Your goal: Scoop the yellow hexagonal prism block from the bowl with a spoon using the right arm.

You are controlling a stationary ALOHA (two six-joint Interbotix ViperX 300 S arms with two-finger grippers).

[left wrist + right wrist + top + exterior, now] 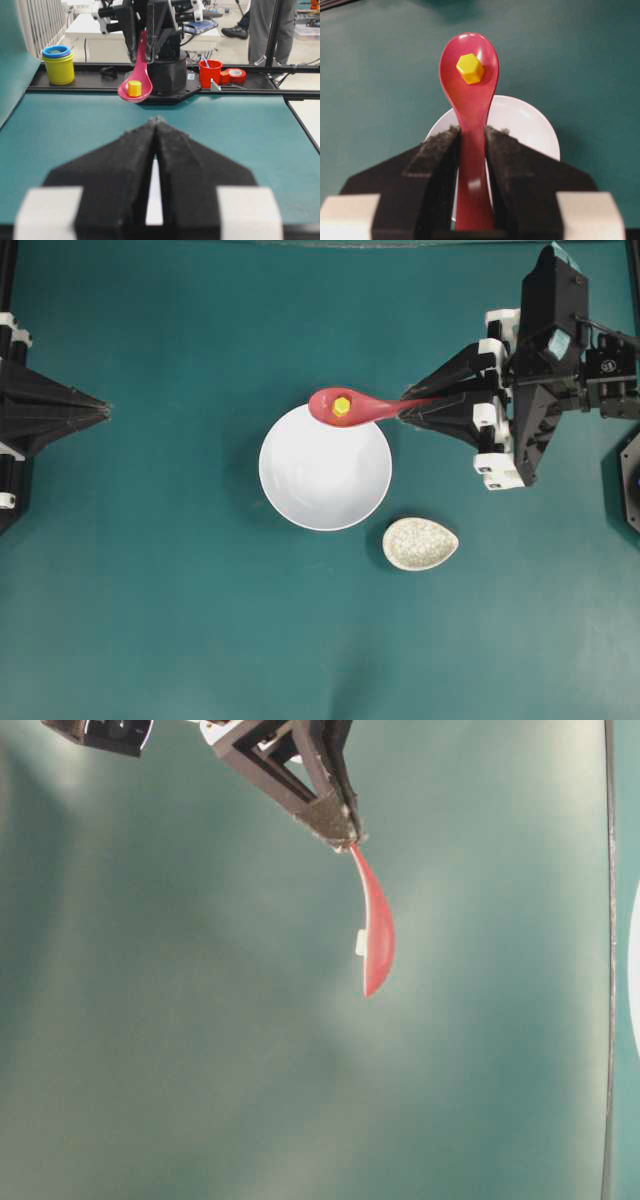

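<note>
My right gripper [408,408] is shut on the handle of the pink-red spoon [345,407], which it holds level above the far rim of the white bowl [325,475]. The yellow hexagonal prism block [341,406] lies in the spoon's scoop. In the right wrist view the spoon [470,90] runs out from between my fingers with the block [470,68] near its tip and the bowl [525,125] below. The left wrist view shows the spoon [136,80] and block [134,88] raised above the table. My left gripper [105,410] is shut and empty at the left edge.
A small speckled egg-shaped dish [420,544] sits on the teal table to the right of the bowl's near side. Beyond the table's far end in the left wrist view stand a yellow and blue cup stack [58,64], a red cup [210,72] and tape rolls [234,76].
</note>
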